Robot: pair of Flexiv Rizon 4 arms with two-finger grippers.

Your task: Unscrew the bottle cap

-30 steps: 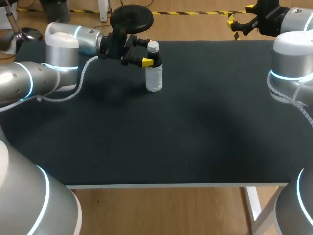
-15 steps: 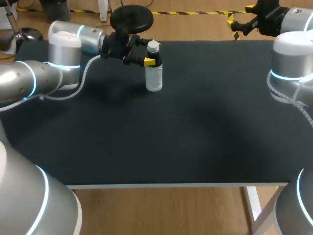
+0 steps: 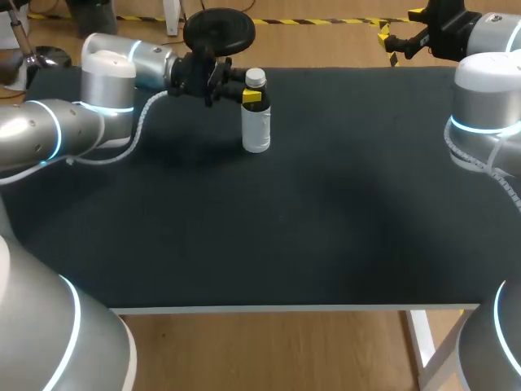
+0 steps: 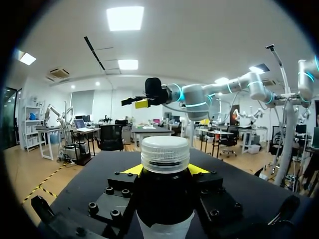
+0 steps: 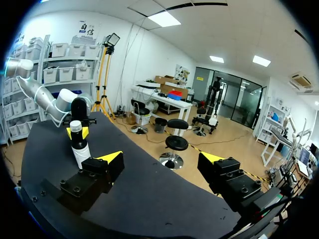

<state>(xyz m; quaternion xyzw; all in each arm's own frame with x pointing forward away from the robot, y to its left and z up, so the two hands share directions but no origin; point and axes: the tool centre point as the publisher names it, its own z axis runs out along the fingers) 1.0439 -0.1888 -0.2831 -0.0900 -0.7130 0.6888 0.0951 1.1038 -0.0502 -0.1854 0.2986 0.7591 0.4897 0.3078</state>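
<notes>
Head view: a clear plastic bottle [image 3: 256,122] with a dark upper part stands upright on the black table [image 3: 326,228], towards the far edge and left of the middle. A white ribbed screw cap [image 3: 255,78] is on the bottle. The left arm comes in from the left along the far edge. The left gripper [image 3: 251,97] sits level with the dark upper part of the bottle, just under the cap.

In the left wrist view the bottle fills the gap between the yellow-tipped fingers [image 4: 202,169]. One finger lies against each side of the dark part, so the claw is closed on the bottle and the cap stands free above it.

The right gripper [image 3: 400,24] hangs above the far right corner, well apart from the bottle. In the right wrist view its two yellow tips stand wide apart with nothing between them. The bottle shows far ahead of it, beside the left gripper.
</notes>
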